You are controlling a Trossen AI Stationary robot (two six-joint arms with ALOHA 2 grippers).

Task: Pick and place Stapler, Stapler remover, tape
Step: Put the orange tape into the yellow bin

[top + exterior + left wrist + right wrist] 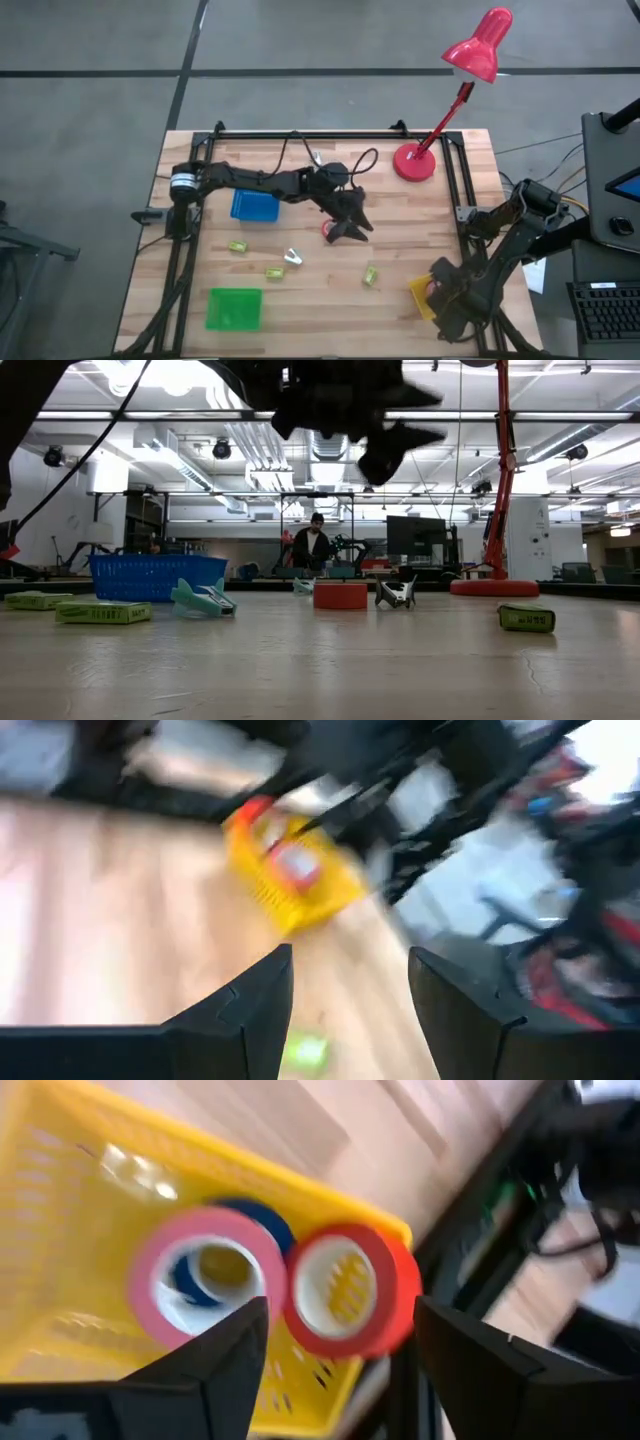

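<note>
Right gripper (340, 1370) over the yellow basket (70, 1200) at the table's front right corner, fingers spread apart, nothing between them. Just beyond the fingertips, a red tape roll (350, 1290) with pale core, tilted, over the basket's rim; whether touching the rim or falling, cannot tell. Beside it, inside the basket, a pink-looking tape roll (205, 1275), and under that the edge of a blue tape roll (262, 1222). No readable writing on any roll.

Left gripper (352, 225) raised above the table's middle, fingers spread, empty; dark fingers (250, 1010) visible in the left wrist view, pointing toward the yellow basket. On the wood just beside it, another red tape roll (328, 229), lying flat; seen in the low view as a low red cylinder (340, 595). Nearby, a stapler remover (397, 594) with dark jaws, and a pale teal one (203, 599) farther left.

Farther out: three small yellow-green staple boxes (237, 246) (274, 272) (371, 275) scattered on the front half, labels too small to read; blue basket (255, 206) behind; green basket (234, 308) at front left; red desk lamp (415, 162) at back right. A person (314, 545) standing in the room beyond the table.
</note>
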